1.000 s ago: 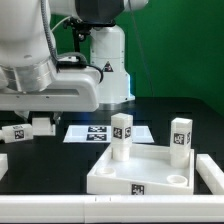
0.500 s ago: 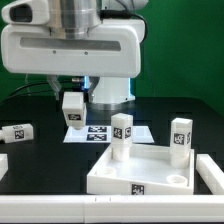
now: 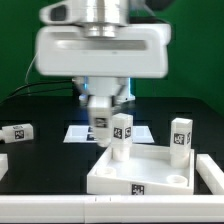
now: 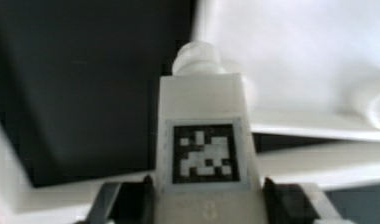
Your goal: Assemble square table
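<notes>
Black surface; one tabletop; four legs.

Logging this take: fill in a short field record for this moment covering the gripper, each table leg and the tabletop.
gripper: shut on the held leg
held leg: roughly upright, in the air, close beside the left standing leg; contact cannot be told
left standing leg: upright at the tabletop's far corner on the exterior view's left
right standing leg: upright at the far corner on the exterior view's right
loose leg: on its side, off the tabletop
tabletop: lying flat
marker board: behind the tabletop
</notes>
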